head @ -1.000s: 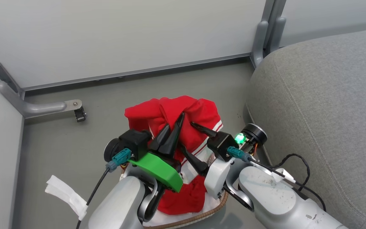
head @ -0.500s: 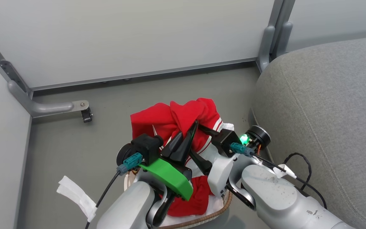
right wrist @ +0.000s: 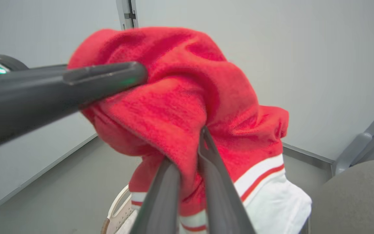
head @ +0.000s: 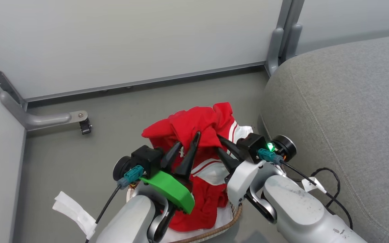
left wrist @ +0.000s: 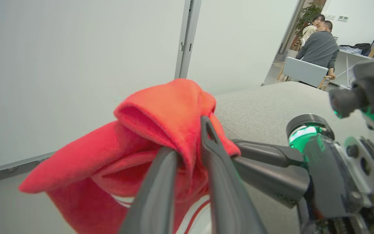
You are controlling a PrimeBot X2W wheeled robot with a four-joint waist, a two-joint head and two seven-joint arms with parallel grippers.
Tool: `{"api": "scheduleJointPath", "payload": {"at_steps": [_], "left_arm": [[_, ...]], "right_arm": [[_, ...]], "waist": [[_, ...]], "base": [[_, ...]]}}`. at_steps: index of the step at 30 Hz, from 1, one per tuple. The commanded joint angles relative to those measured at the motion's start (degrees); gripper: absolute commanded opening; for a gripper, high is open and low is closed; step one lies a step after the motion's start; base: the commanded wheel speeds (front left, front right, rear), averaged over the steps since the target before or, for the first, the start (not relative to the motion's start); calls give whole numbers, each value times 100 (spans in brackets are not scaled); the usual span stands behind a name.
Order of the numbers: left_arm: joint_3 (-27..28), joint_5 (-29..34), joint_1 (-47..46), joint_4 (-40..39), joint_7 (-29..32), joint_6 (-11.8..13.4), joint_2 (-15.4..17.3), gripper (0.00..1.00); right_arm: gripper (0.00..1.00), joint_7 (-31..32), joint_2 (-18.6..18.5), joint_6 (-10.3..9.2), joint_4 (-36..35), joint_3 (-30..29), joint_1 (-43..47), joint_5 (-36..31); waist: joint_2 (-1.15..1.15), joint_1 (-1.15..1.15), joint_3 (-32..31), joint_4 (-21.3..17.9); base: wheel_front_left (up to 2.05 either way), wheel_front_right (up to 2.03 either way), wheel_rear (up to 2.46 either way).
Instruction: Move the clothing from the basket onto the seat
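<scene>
A: Where was the clothing (head: 198,121)?
B: Bunched over the basket (head: 214,231), left of the seat (head: 343,111).
A: The grippers?
B: The left gripper (head: 189,139) and right gripper (head: 219,143) each pinched its top folds, jaws narrow.

No legible text, label or number anywhere

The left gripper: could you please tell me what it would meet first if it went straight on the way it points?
The clothing: a red fold sits between the fingers of the left gripper. Beyond it, probably the white wall panel; depth is unclear.
</scene>
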Motion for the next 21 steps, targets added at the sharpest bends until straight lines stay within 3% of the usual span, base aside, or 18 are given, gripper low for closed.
{"api": "scheduleJointPath", "payload": {"at_steps": [1,9,21], "left_arm": [[69,124,95,21,-1,-15,50,100],[317,478,244,-113,1,-16,136,100],[477,675,416,-271,1,-16,175,100]], "right_arm": [[0,-13,-42,-8,-67,-127,122,-76],[0,-14,-35,-8,-487,-682,483,-278],[0,-13,-32,-8,-979,-1247,868,-546]], "waist": [[0,0,46,-142],[0,0,203,-876],[0,0,457,-2338]], "base": [[0,0,0],[0,0,0],[0,0,0]]}}
